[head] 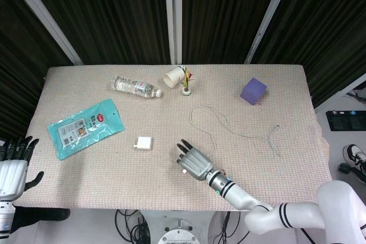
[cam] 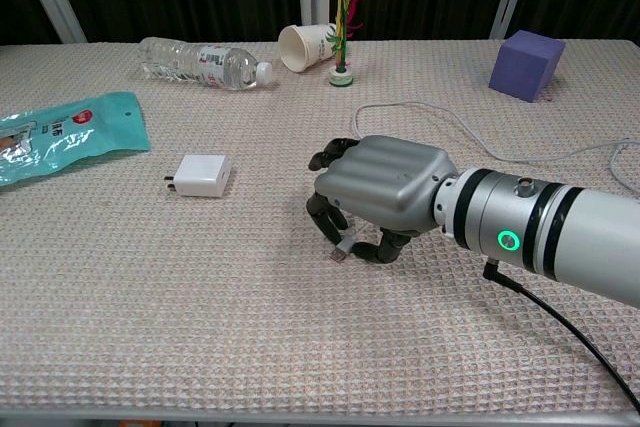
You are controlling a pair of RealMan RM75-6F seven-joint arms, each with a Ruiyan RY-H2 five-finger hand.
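Dark curtains hang behind the woven beige tabletop [head: 286, 164]. Near its front edge the right hand [cam: 385, 192] lies palm down, its fingers [cam: 322, 215] curled over the plug end of a thin white cable [head: 229, 131], with the thumb hooked in from below. The metal plug [cam: 342, 251] peeks out under the hand, pinched between thumb and fingers as far as the chest view shows. By my reading the step in hand is securing that grasp; the next move calls for a firm pinch before any lift, since the plug is small and flat on the cloth.

The plug's long axis runs roughly across the table, its tip pointing toward the front left, the white charger block [cam: 202, 174] to the robot's left, well apart from it. The cable trails back in loops toward the purple cube [head: 253, 91].

The left hand [head: 12, 167] hangs off the table's left edge, fingers spread and holding nothing.
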